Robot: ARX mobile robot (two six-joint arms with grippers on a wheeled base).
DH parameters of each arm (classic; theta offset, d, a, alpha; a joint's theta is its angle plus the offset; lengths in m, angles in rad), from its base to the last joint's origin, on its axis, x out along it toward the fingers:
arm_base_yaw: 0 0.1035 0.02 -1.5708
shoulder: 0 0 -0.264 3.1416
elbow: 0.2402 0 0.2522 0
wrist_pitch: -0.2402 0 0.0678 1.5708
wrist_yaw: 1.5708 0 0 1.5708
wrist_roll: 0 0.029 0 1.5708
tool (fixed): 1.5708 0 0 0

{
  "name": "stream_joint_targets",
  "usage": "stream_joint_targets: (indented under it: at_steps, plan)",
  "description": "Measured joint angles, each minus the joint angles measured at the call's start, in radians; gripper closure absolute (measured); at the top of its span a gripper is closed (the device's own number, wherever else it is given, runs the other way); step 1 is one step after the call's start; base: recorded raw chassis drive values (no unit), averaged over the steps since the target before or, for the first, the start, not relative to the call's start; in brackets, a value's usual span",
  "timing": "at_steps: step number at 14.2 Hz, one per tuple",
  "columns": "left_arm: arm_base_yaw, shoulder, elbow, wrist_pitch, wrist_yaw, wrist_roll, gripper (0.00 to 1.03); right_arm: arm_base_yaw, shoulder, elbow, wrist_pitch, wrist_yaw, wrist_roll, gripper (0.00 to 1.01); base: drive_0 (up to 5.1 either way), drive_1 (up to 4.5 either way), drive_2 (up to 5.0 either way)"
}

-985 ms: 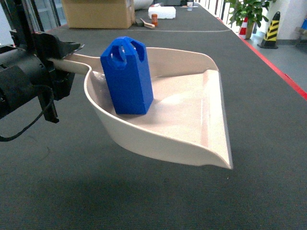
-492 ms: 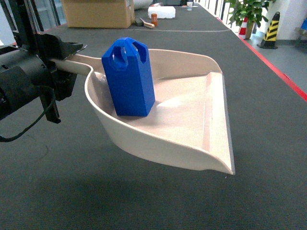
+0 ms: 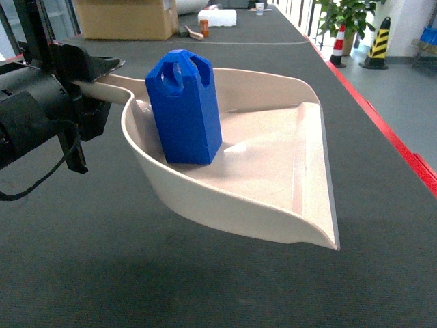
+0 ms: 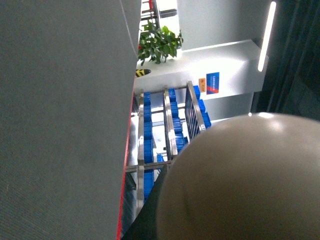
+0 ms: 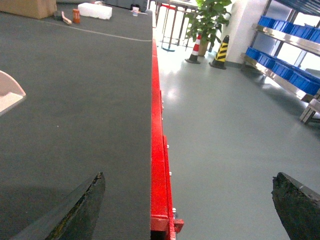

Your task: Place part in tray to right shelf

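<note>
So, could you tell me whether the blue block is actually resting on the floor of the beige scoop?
Touching. In the head view the blue block stands upright with its base flush on the beige scoop floor, near the handle end, no gap visible.

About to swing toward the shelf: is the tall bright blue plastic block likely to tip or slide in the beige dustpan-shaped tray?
Probably tippy: the tall bright blue plastic block stands upright on a narrow base. It may slide, since the beige dustpan-shaped tray looks glossy and its front lip is open. The left gripper holds only the handle, so move gently.
</note>
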Motion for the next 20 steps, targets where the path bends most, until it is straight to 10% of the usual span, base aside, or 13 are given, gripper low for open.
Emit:
stream_joint_targets:
  at_steps: [20]
  plan:
    - [0.000,0.000,0.000,-0.004,-0.002,0.003,0.91,0.000,0.002,0.000,-0.002,0.000,0.000,0.03,4.9,-1.74,-3.1]
